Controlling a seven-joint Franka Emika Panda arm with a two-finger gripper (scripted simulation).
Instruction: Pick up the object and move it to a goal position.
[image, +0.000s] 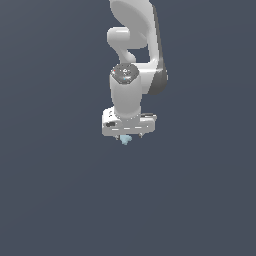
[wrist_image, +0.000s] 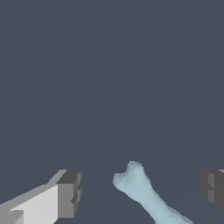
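The object (wrist_image: 142, 190) is a pale light-blue piece with a narrow stem and a wider lobed end. In the wrist view it lies on the dark floor between my two fingers (wrist_image: 70, 194), with clear gaps on both sides. My gripper (wrist_image: 140, 194) is open and touches nothing. In the exterior view the white gripper (image: 129, 136) hangs straight down, and only a small bit of the object (image: 125, 139) peeks out just under it. The fingertips show just below the hand there.
The white arm (image: 135, 45) rises from the gripper to the top edge of the exterior view. All around is a plain dark blue-grey floor (image: 60, 190).
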